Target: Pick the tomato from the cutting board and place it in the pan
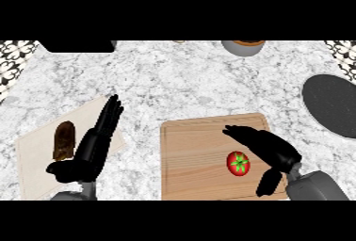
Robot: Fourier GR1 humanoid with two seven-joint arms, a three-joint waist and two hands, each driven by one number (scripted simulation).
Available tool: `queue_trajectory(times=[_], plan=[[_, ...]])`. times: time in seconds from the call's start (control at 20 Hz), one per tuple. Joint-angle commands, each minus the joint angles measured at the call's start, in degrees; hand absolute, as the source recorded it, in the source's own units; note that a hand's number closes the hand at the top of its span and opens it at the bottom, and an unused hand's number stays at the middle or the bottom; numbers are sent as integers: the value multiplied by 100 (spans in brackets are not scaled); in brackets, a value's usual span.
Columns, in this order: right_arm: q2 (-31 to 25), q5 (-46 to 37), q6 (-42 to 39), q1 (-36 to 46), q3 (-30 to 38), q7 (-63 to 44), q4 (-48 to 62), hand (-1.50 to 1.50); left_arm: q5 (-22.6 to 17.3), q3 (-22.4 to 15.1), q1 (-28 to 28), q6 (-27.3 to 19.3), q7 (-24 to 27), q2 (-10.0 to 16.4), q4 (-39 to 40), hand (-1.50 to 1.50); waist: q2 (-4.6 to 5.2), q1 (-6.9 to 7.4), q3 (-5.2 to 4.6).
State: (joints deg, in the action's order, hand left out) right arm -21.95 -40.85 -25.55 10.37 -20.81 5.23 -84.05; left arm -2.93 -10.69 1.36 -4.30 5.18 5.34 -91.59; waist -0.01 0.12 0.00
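Observation:
A red tomato [238, 163] with a green stem lies on the wooden cutting board [195, 160] at the lower middle. My right hand [268, 147] hovers over the board just right of and above the tomato, fingers relaxed and open, thumb [269, 182] hanging below it; nothing is held. The dark pan [332, 105] lies at the right edge, partly cut off. My left hand [94, 143] rests open at the lower left, fingers pointing up.
A pale mat [35, 155] at the lower left carries a brown elongated item [64, 140]. A grey bowl [243, 46] stands at the far edge, and a dark object [78, 45] sits at the far left. The counter is white marble.

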Motion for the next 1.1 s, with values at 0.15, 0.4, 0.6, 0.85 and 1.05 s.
queue_trajectory(times=[0.15, 0.4, 0.6, 0.85, 1.05], plan=[[697, -703, 378, 176, -31, 142, 808, -150, 123, 83, 84, 34, 53, -230, 219, 0, 3, 8, 0], [886, -980, 463, 252, 74, 233, 1324, -150, 46, 375, 71, 332, 418, -79, 502, 0, 5, 5, 0], [594, -1349, 332, 289, -434, 775, 1432, 150, 106, 255, 160, 218, -57, -133, 94, 0, 4, 19, 1], [842, -1728, 777, 472, -338, 798, 1775, 150, 438, 87, 180, -68, -116, -371, 136, 0, 3, 4, 0], [858, -1876, 1007, 403, -311, 920, 1767, 150, 136, 307, -129, 427, 597, -151, 504, 0, 5, -1, -1]])
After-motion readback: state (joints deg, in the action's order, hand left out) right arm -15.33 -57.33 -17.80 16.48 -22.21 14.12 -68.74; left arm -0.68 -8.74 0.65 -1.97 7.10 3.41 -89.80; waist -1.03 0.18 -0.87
